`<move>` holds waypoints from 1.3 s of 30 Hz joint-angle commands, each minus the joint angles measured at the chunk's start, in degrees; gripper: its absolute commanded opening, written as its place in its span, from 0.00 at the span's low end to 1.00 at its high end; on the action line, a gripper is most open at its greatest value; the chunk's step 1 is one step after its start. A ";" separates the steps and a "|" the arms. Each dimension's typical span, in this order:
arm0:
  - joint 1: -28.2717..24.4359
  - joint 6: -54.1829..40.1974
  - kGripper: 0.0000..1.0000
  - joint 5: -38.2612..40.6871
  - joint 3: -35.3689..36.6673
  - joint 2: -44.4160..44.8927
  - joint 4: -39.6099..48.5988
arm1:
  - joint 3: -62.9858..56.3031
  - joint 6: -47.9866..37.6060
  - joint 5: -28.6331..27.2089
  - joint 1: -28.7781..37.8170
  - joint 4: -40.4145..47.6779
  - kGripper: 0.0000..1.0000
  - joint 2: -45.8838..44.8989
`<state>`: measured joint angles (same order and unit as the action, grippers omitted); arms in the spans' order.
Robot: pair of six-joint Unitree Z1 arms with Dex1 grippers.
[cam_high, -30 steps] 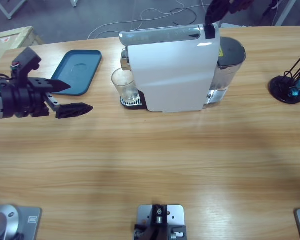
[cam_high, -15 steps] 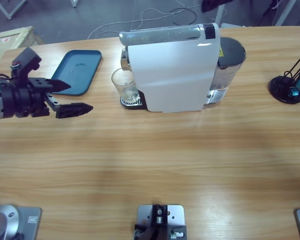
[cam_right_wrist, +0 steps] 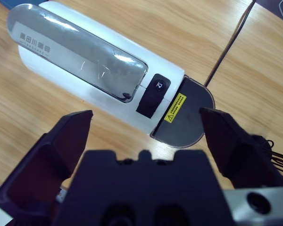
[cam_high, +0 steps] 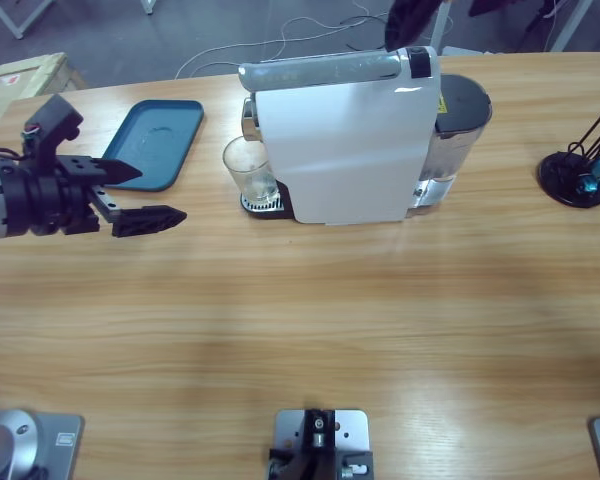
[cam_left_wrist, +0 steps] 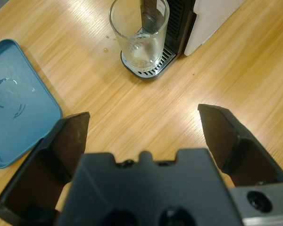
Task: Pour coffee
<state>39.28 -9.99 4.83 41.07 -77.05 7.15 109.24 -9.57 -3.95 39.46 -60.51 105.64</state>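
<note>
Coffee is not yet visible in the glass (cam_left_wrist: 139, 33) waiting on the white machine's (cam_high: 340, 140) drip grate (cam_left_wrist: 148, 66). Left gripper (cam_high: 140, 195) hovers nearby, jaws spread; right gripper (cam_right_wrist: 146, 141), also open-jawed, hangs above the button (cam_right_wrist: 153, 94).

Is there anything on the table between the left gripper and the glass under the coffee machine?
No: left gripper, glass; only bare table, seen in the left wrist view.

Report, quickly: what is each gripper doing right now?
Left gripper: open, holding nothing.
Right gripper: open, holding nothing, above the coffee machine.
</note>
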 commanded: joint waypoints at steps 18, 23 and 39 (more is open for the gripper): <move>0.45 0.23 1.00 -0.17 -1.08 2.75 0.06 | -2.45 -1.94 -6.14 1.88 1.06 1.00 -4.60; 0.45 0.23 1.00 -0.52 -1.19 2.73 0.23 | -2.54 -1.86 -6.74 3.06 1.45 1.00 -5.38; 0.45 2.13 1.00 1.36 -1.72 10.15 0.95 | -48.95 -1.94 -4.98 9.67 26.55 1.00 -37.67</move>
<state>39.28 -9.30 5.01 40.40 -71.41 7.17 87.96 -10.95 -10.84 46.58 -51.40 87.64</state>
